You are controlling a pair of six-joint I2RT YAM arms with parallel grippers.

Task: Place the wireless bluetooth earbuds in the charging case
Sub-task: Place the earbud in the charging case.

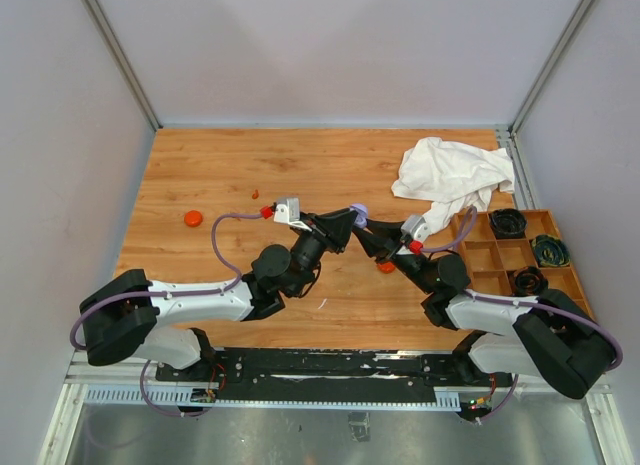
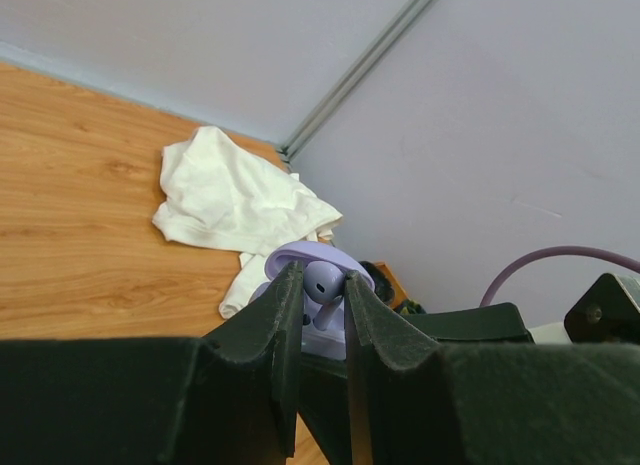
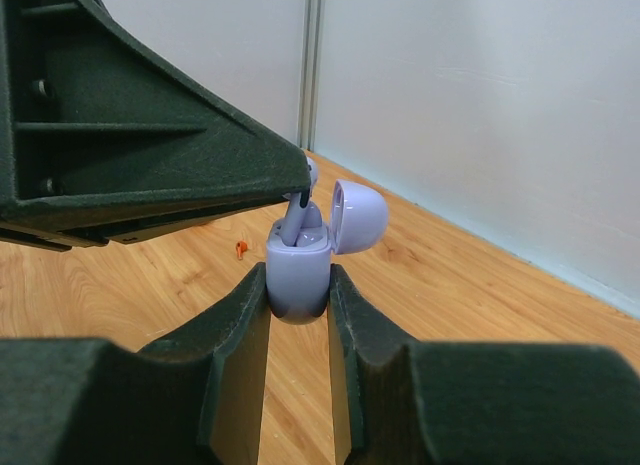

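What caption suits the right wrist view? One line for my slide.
Right claw grips the open lavender plastic charging case while the left claw holds a lavender plastic earbud stem-down at its socket.

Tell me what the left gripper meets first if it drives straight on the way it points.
The open lavender charging case, clamped in the right gripper. The lavender earbud pinched in the left gripper has its stem at the case's socket, so it would likely seat before the fingers touch.

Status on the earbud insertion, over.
Left gripper shut on lavender earbud. Right gripper shut on lavender charging case, lid open. Stem at case slot. Nothing blocking.
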